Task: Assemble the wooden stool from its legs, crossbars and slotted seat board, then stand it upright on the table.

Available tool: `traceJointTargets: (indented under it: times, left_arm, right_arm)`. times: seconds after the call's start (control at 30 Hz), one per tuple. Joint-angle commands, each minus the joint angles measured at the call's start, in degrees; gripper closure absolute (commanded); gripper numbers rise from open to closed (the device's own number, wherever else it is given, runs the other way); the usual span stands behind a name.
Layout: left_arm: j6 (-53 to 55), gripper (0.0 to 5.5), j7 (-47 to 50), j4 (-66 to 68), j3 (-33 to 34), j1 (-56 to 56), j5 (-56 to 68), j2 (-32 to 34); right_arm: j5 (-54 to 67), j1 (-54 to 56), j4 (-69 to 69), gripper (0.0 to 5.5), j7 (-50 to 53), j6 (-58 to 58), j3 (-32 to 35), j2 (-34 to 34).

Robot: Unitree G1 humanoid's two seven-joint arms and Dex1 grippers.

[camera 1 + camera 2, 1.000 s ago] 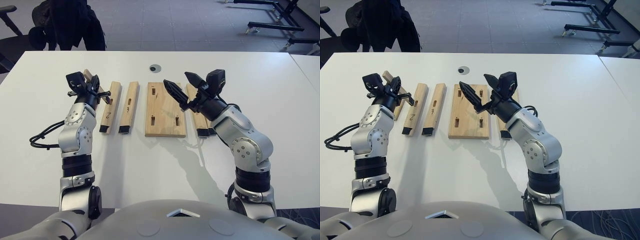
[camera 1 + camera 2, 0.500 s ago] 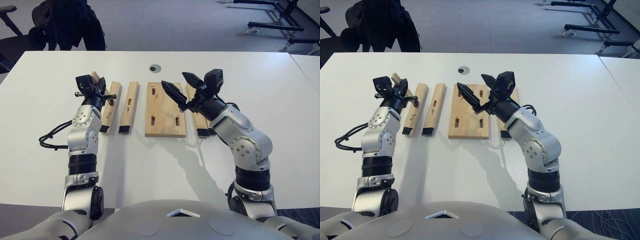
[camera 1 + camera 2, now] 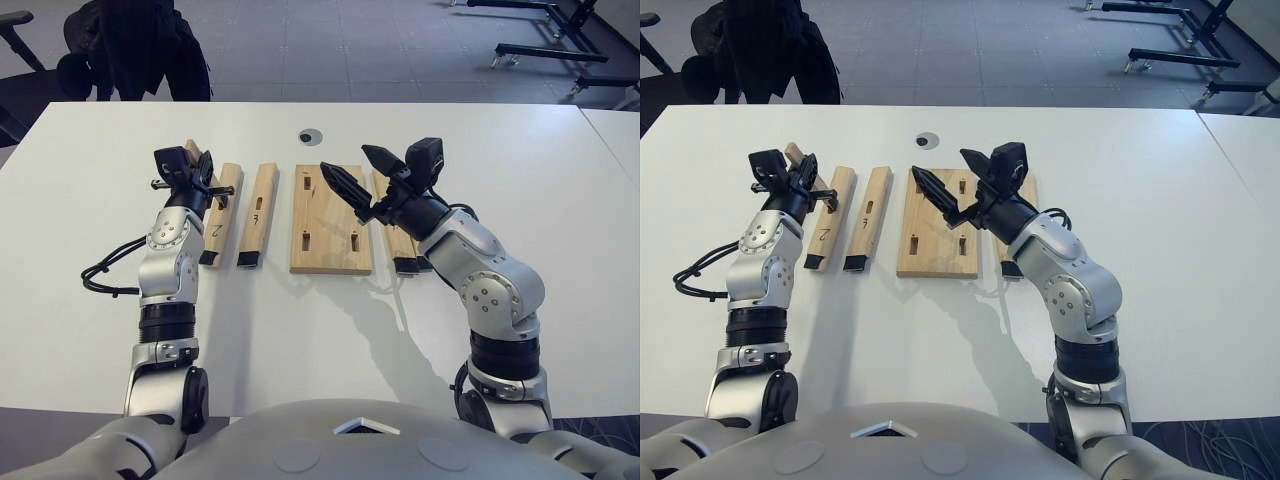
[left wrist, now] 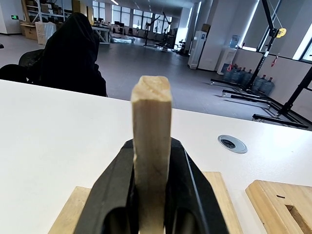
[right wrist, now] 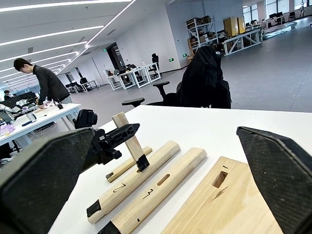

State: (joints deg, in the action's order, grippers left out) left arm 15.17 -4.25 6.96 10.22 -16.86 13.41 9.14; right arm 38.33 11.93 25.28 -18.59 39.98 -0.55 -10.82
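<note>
Seat board (image 3: 331,220) flat at the middle of the white tabletop (image 3: 520,170), slots facing up. Left of it, two pieces lying flat, side by side and parallel: leg marked 3 (image 3: 258,215) nearer the board, leg marked 2 (image 3: 220,215) just beyond. Just right of the board, further legs (image 3: 405,252) lying flat, partly hidden under the right arm.

Left end effector (image 4: 151,151) clamped on a short crossbar (image 4: 151,112), black fingers (image 4: 114,195) pressed against both its sides, bare end grain sticking out past the fingertips. Crossbar raised and tilted over the far end of the leg marked 2; lower end hidden, contact with the leg impossible to tell. Second crossbar (image 5: 127,165) flat on the tabletop just beside the leg marked 2, on its outer side.

Right end effector (image 3: 362,178) spread wide with nothing in it, hovering over the far right part of the seat board, apart from the wood.

Round cable grommet (image 3: 310,135) set in the tabletop beyond the board. Chair draped in dark clothing (image 3: 140,45) past the far edge.
</note>
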Motion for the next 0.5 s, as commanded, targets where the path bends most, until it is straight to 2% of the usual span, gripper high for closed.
traceJointTargets:
  times: [0.03, 0.5]
  left_arm:
    - [0.8, 5.12, 0.31, -1.33, 0.26, 0.57, -0.29, -0.01]
    - [0.08, 5.12, -0.05, -1.61, -0.38, 2.36, -1.45, -0.73]
  right_arm:
    - [0.38, 0.67, 0.12, 0.1, -0.03, 0.91, -0.11, -0.26]
    - [0.5, 0.74, -0.08, 0.1, -0.31, 1.27, -0.17, -0.3]
